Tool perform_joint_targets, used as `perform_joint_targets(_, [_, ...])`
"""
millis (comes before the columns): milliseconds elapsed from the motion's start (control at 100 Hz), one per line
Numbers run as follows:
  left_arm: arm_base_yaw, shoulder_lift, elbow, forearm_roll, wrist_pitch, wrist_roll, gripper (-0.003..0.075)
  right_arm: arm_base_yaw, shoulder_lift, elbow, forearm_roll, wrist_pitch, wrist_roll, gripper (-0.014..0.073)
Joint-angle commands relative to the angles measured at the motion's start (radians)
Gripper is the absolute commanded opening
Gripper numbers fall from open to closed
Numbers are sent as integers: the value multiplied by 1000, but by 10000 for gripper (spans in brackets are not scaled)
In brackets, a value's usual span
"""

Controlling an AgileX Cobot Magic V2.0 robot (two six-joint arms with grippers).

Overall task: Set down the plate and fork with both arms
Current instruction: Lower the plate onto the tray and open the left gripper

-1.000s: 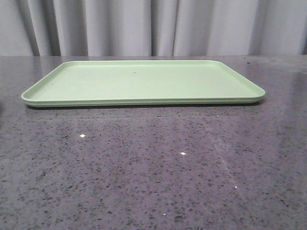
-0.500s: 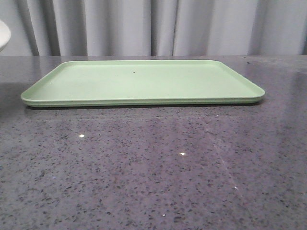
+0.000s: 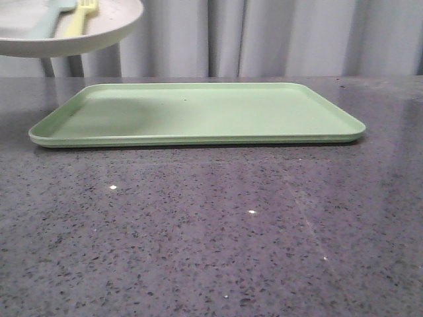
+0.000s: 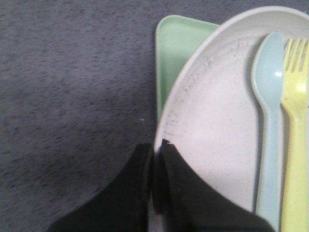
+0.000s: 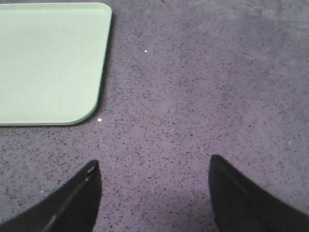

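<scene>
The plate (image 3: 73,36) hangs in the air at the upper left of the front view, over the far left corner of the light green tray (image 3: 198,112). In the left wrist view my left gripper (image 4: 157,147) is shut on the rim of the plate (image 4: 212,125), one finger inside and one outside. The yellow fork (image 4: 295,121) lies in the plate beside a pale blue spoon (image 4: 269,116); the fork (image 3: 82,16) also shows in the front view. My right gripper (image 5: 153,166) is open over bare countertop, nothing between its fingers, and it does not show in the front view.
The tray (image 5: 48,63) lies flat on the dark speckled stone countertop (image 3: 211,231), and a corner of the tray (image 4: 176,53) shows under the plate. Grey curtains hang behind the table.
The plate with fork and spoon has come in from the upper left of the front view, moving right over the tray's left end. Its shadow now falls on the tray.
</scene>
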Motion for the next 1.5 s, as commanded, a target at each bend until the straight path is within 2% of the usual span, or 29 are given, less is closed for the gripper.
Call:
perform_joint_targets(0, [-70,22,-61,-72,-95,-37,-20,-5,7,-35,1,-64,-10,486])
perform_joint_targets(240, [-236,184,-146,-110,-173,-68,-20,-5,7,-35,2,-64,-10,486])
perform_joint_targets(450, [-309,290,-206,-144,-198,-84,-21,-5,7,-35,2,-64,-10,486])
perform_joint_targets(1130, [-321,390,-213,-146,-248,-84,-15,-5,7,-35,2,-63,-10,486])
perform_joint_targets(1230, [-318,390,-213,-145,-246,-84,53,-5,7,-35,2,-62,-10,486])
perform_joint_targets(1380, [-317,390,-213,-145,-238,-84,220,-5,7,-35,3,-62,-10,486])
perform_joint_targets(1490, [-317,390,-213,-134,-236,-84,243,-5,7,-35,3,-62,-10,486])
